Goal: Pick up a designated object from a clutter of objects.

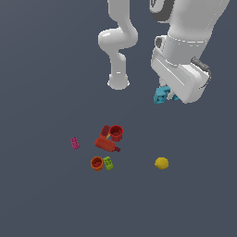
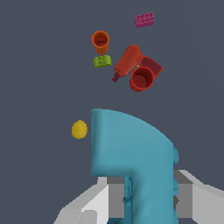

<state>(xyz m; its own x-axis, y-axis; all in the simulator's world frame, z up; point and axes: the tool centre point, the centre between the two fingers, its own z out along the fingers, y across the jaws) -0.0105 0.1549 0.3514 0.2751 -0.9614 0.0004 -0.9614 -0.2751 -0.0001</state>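
Wrist view shows the gripper (image 2: pixel 139 197) clamping the cyan arch (image 2: pixel 131 148), half-hidden outside.

Cyan arch piece (image 2: pixel 131 153): smooth plastic look, soft satin sheen, uniform colour.
Gripper (image 2: pixel 140 199): pale grey and white casing, smooth, matt to faintly glossy, like moulded plastic or painted metal.
Arm (image 1: pixel 118 41): glossy white shell with soft highlights.
Lemon (image 2: pixel 79 129): yellow, finely dimpled skin, matt.
Red cup (image 2: pixel 141 78) and orange cup (image 2: pixel 100 41): smooth plastic look, slight gloss.
Red bottle-like piece (image 2: pixel 127 61): smooth, satin.
Green brick (image 2: pixel 102 61) and pink brick (image 2: pixel 144 19): studded plastic look, matt.
Ground (image 1: pixel 46 69): flat dark slate-grey, matt, untextured.
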